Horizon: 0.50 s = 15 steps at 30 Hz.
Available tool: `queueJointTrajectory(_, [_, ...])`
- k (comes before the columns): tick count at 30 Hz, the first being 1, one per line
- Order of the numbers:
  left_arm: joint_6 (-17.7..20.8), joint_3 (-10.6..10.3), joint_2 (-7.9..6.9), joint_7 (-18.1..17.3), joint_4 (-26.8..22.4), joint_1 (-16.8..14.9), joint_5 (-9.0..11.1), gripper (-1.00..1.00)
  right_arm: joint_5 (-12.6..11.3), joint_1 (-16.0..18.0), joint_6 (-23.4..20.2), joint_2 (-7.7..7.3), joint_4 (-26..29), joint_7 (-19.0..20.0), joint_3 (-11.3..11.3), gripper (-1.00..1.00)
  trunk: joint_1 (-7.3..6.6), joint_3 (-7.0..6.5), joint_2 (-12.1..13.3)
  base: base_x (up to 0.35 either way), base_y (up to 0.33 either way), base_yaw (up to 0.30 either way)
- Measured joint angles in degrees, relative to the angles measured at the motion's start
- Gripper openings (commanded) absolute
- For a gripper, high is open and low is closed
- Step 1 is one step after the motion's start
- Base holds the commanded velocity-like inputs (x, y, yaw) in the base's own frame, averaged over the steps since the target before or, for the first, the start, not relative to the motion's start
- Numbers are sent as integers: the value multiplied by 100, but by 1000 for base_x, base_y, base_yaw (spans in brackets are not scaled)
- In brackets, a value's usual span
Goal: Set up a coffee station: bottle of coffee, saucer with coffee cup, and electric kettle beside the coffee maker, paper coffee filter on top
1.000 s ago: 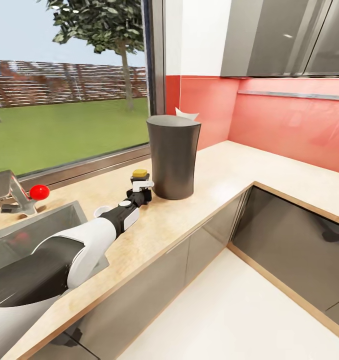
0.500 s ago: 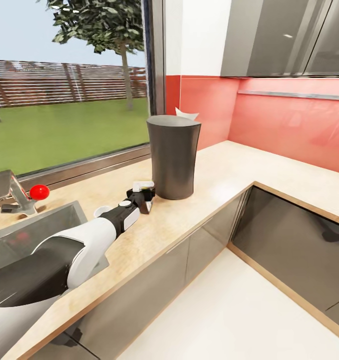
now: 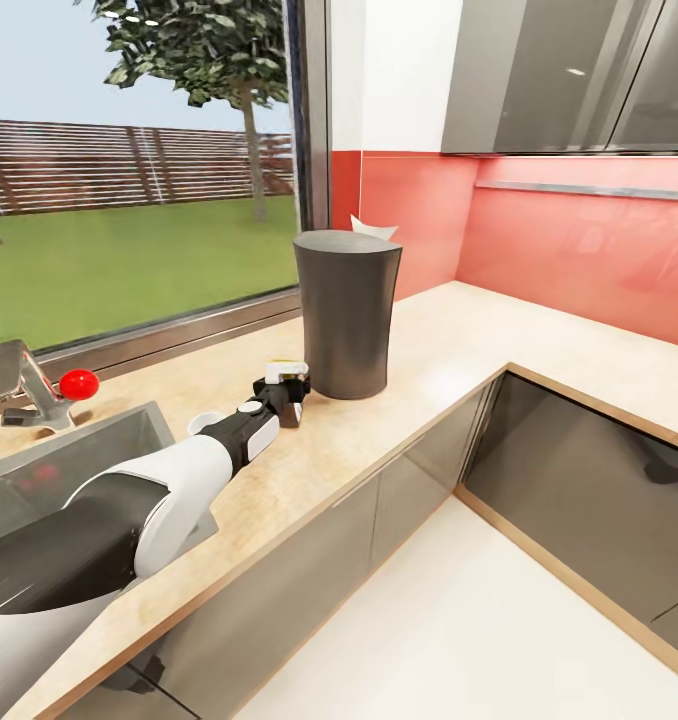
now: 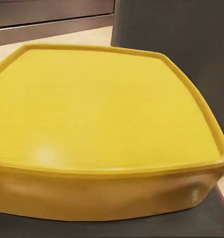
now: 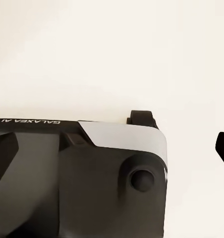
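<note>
Where left hand point(image 3: 291, 385) meets coffee maker point(image 3: 346, 312), yellow-lidded coffee bottle point(image 4: 104, 129) close ahead, grip unclear.

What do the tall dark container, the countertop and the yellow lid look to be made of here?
Tall dark container: probably matte plastic or coated metal; even grey, no sharp reflections. Countertop: looks like pale speckled stone or laminate, with a soft sheen. Yellow lid: likely smooth plastic; uniform colour, faint glossy highlight, moulded raised rim.

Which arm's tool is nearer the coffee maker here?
Left. The left tool sits on the countertop right beside the dark coffee maker, at its base. The right tool looks down at pale floor, with no coffee maker near it.
</note>
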<state>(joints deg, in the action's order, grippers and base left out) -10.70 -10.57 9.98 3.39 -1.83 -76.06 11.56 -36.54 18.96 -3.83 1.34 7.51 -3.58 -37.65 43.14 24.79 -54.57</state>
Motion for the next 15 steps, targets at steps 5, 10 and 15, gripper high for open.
queueJointTrajectory(5, [0, -2, 0, 1, 0, -1, 0, 100, 0, 0, 1, 0, -1, 0, -1, 100, 2, 0, -1, -143, 0, 0])
queueJointTrajectory(10, [0, 0, 0, 1, 0, 0, 0, 100, -2, 0, 0, 0, 0, 0, -2, 100, 0, 0, 0, -28, 0, 0])
queueJointTrajectory(15, [1, -3, 0, 1, -5, 0, 0, 100, -5, 0, 5, 0, 1, 0, -3, 100, 2, 0, 1, -146, 0, 0])
